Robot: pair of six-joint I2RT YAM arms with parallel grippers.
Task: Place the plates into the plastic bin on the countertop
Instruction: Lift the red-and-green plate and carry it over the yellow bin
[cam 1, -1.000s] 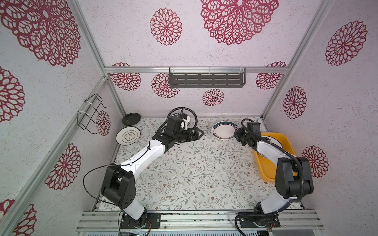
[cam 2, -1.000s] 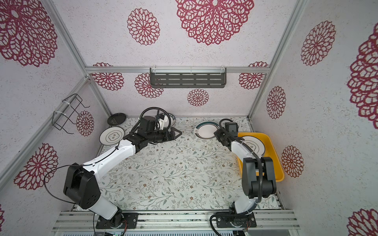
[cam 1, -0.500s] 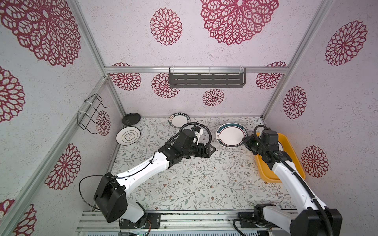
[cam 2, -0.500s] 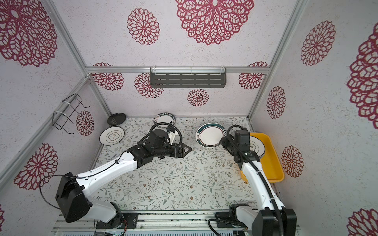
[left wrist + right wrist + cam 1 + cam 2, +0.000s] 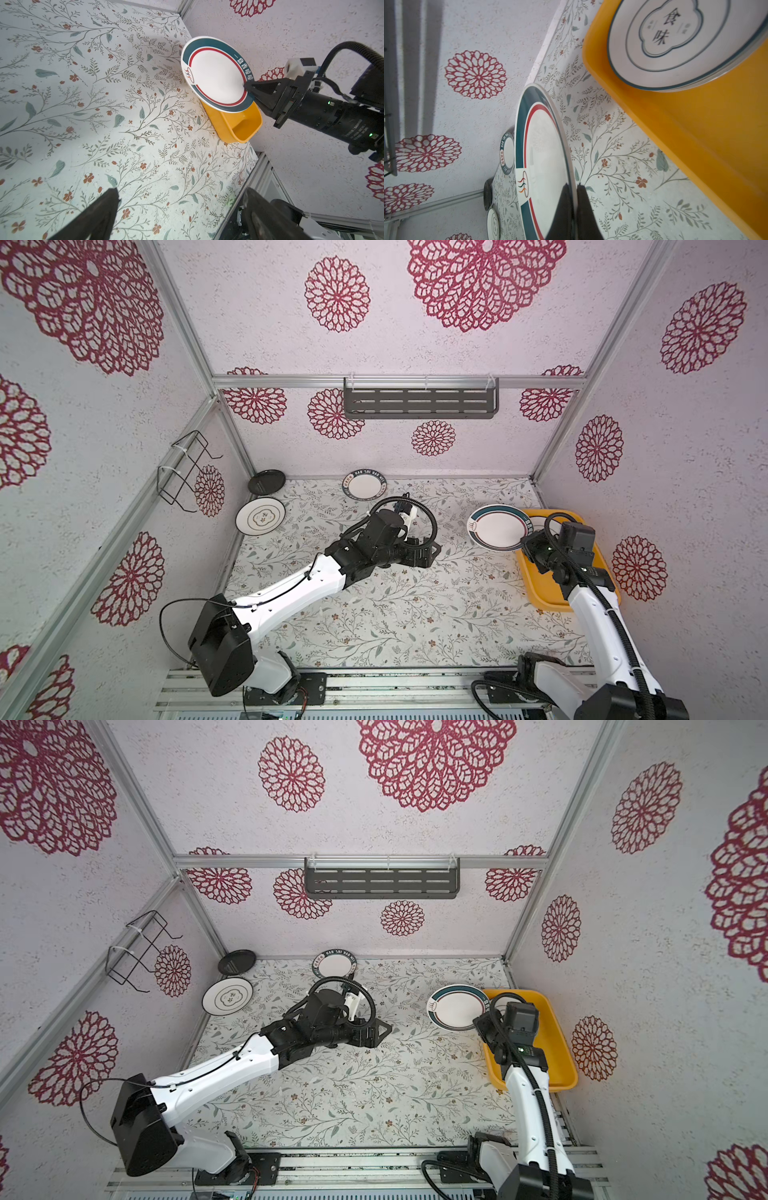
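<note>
Plate rim pinched: the right wrist view shows the right gripper [image 5: 573, 187] clamped tight on the teal-banded plate [image 5: 542, 166]. Just beside it, a stack of line-motif plates [image 5: 675, 41] lies inside the plastic bin [image 5: 695, 135], largely hidden in both top views. The left gripper [image 5: 432, 551] gapes wide and empty above the countertop [image 5: 374, 614].

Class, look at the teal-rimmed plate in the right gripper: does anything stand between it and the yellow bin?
Nothing visible does. The teal-rimmed plate, pinched by the right gripper, hangs at the edge of the plastic bin; stacked plates occupy its far end.
</note>
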